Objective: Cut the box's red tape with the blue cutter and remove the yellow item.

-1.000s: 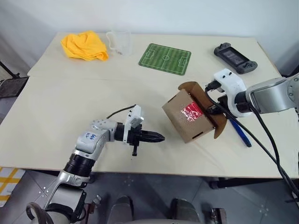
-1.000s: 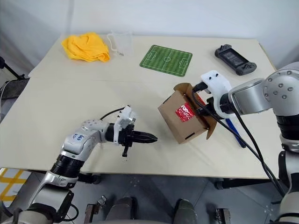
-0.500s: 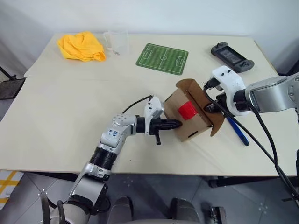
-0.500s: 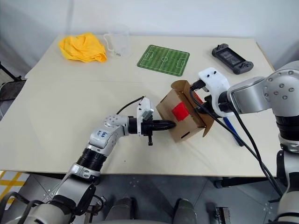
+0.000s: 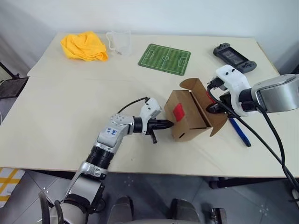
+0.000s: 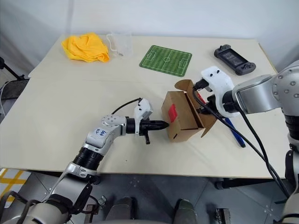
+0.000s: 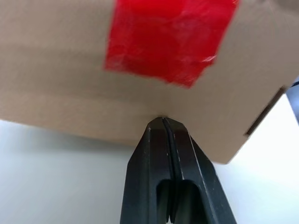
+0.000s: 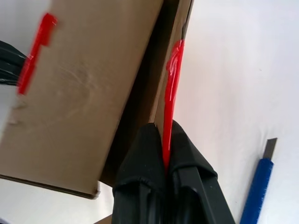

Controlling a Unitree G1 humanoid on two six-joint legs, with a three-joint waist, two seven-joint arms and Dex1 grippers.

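The brown cardboard box is held tilted over the table at centre right, flaps open. A square of red tape is on the side that faces my left arm. My left gripper is shut and empty, and its tips touch that side just below the red tape. My right gripper is shut on a box flap edged with red tape. The blue cutter lies on the table to the right of the box, held by nothing. The yellow item is in plain view.
At the back left lie a large yellow cloth and a clear measuring cup. A green football-pitch mat lies at back centre. A black game controller sits at the back right.
My left gripper has moved right across the table until its tips meet the box. The box has turned in the right gripper's hold, so its taped side now faces more to the left.
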